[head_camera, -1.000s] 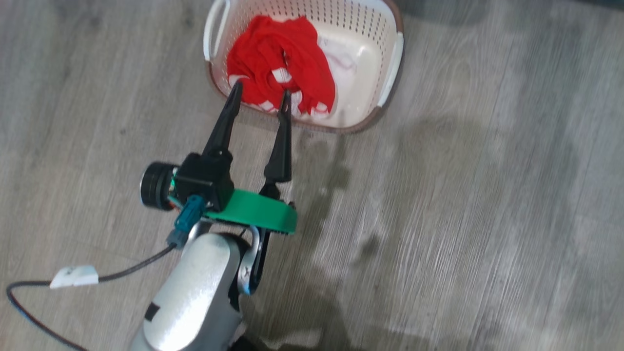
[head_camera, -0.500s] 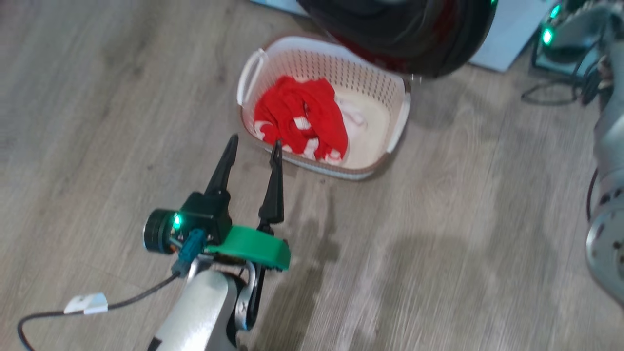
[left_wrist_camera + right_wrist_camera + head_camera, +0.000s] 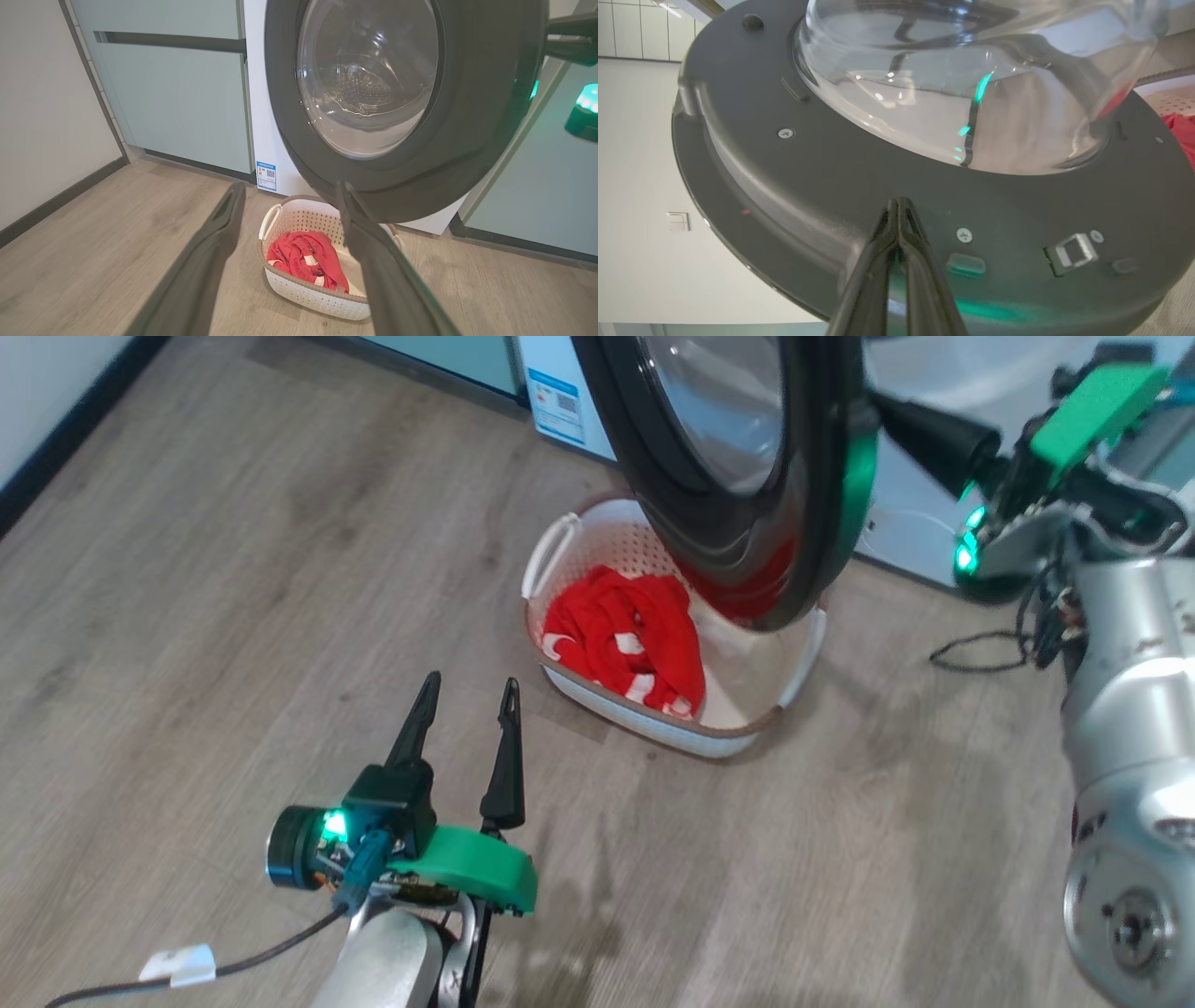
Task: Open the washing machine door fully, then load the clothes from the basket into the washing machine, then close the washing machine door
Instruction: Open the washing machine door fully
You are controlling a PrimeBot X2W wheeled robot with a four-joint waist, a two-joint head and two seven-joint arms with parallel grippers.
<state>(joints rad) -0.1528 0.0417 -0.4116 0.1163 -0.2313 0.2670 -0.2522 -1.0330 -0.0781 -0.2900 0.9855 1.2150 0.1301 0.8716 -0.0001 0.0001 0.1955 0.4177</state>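
Nearest you, the left gripper (image 3: 470, 683) hangs over the pale wood-grain floor (image 3: 233, 616) with its two long, dark, tapering fingers spread wide and nothing between them; it points toward the basket (image 3: 644, 726) but is short of its rim.

The basket is a cream plastic tub, perforated in neat rows, with rounded corners, a brown woven-look rim and white loop handles; the clothes (image 3: 625, 630) lie heaped inside it, soft crumpled red cloth with white stripes (the small white piece is hard to make out from here); none of it is loaded yet.

Above and just behind the basket hangs the washing machine door (image 3: 639, 476), swung out over it; it has a broad glossy black rim around a bulging clear glass bowl. The right gripper (image 3: 898, 205) is pinched shut on nothing, its tips at the rim's matt inner face and seemingly touching it.

Farthest back, the washing machine (image 3: 261, 140) is smooth white metal.

So you appear to be in the opening step; whether the door is fully open I cannot tell; loading and closing remain.
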